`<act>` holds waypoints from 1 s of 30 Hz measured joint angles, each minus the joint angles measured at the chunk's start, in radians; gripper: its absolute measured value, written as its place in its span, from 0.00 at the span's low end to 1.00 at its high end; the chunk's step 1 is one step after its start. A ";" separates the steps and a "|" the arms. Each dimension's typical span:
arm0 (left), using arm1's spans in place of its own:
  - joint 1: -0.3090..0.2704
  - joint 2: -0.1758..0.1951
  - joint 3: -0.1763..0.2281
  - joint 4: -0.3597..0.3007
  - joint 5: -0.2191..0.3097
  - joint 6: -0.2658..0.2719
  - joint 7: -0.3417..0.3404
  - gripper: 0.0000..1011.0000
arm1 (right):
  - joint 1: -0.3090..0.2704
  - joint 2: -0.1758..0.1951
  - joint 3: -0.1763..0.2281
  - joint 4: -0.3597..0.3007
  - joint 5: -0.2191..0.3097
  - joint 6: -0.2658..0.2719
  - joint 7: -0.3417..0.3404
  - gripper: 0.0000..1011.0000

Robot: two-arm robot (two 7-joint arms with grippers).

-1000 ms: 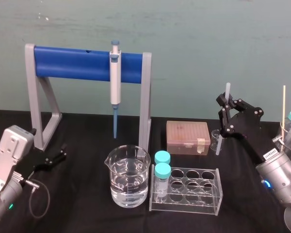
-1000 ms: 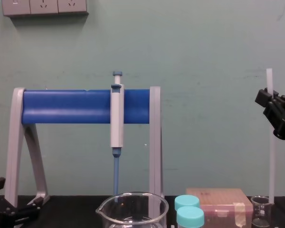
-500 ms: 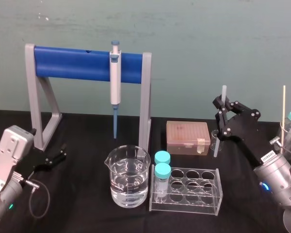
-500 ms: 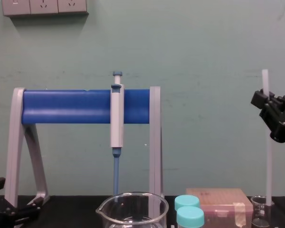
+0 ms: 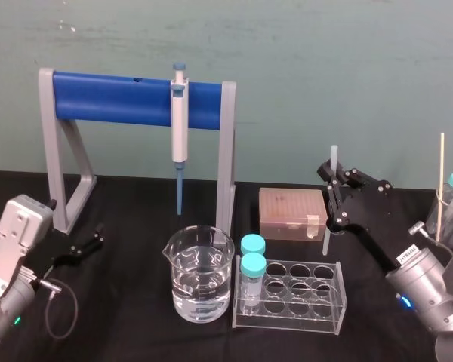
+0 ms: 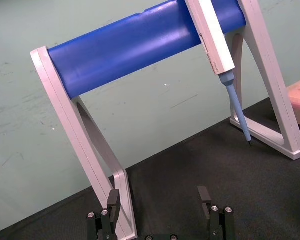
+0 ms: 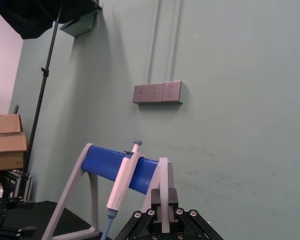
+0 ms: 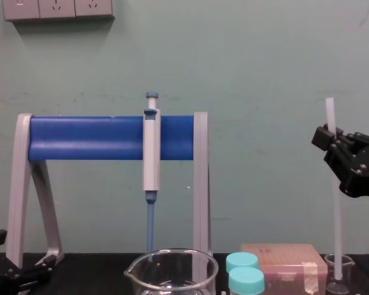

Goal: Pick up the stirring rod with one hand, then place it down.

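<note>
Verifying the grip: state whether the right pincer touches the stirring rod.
Touching. The right wrist view shows the stirring rod pinched inside the shut right pincer; the chest view agrees.

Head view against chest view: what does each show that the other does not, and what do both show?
Head view, not chest: the tube rack and a thin wooden stick at far right. Chest view, not head: the wall sockets and a small beaker at the lower end of the rod. Both: the right hand shut on the nearly upright rod, the open left hand low at left, the pipette hanging on the blue stand, the tan box and two blue-capped vials.
</note>
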 joint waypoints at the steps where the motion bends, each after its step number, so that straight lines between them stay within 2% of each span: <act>1: 0.000 0.000 0.000 0.000 0.000 0.000 0.000 0.99 | -0.001 0.000 -0.001 -0.001 -0.001 0.001 0.000 0.07; 30: 0.000 0.000 0.000 0.000 0.000 0.000 0.000 0.99 | -0.049 -0.007 -0.007 -0.044 -0.036 0.022 -0.034 0.07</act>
